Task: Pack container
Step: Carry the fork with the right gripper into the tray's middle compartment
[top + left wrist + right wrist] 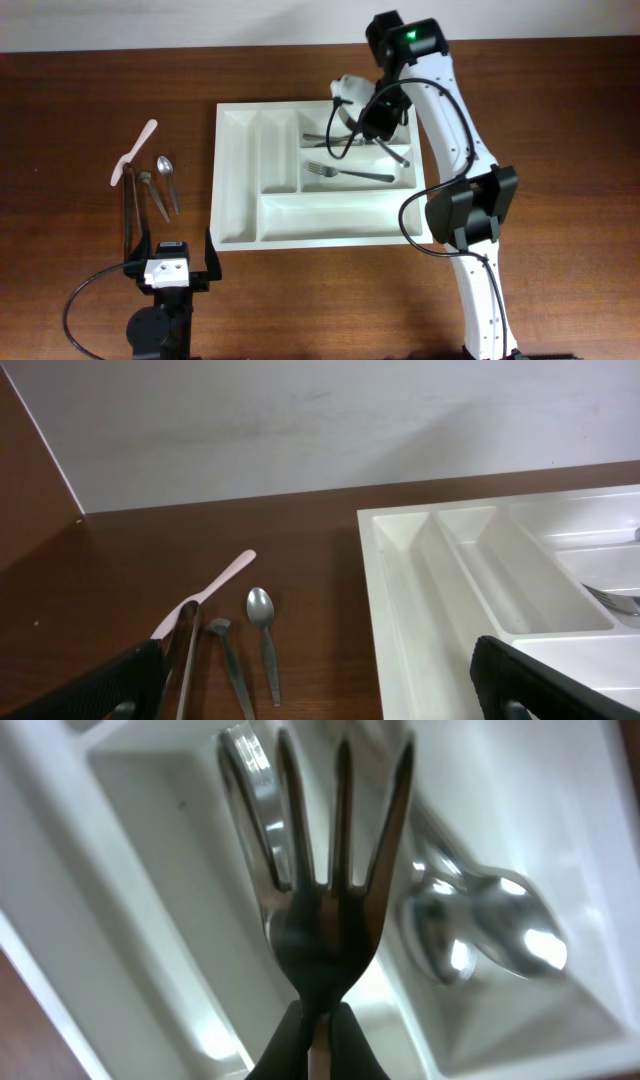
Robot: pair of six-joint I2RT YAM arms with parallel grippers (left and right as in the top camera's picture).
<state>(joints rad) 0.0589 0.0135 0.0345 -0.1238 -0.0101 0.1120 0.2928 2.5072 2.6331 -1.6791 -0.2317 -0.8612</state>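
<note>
The container (240, 200) is a large white cutlery tray in the middle of the table; its left compartments also show in the left wrist view (400, 610). My right gripper (352, 120) hangs over the tray's upper right compartment. In the right wrist view this gripper (320, 1020) is shut on the neck of a dark fork (335, 870), tines pointing away. Below it in the compartment lie two spoons. My left gripper (172, 262) stands open near the front edge, left of the tray, with nothing between its fingers (110, 685).
A fork (350, 173) lies in the tray's middle right compartment. Left of the tray lie a pink utensil (135, 152), a spoon (168, 180), a second small metal utensil (153, 195) and a long dark one (128, 215). The right arm's cable loops over the tray's right side.
</note>
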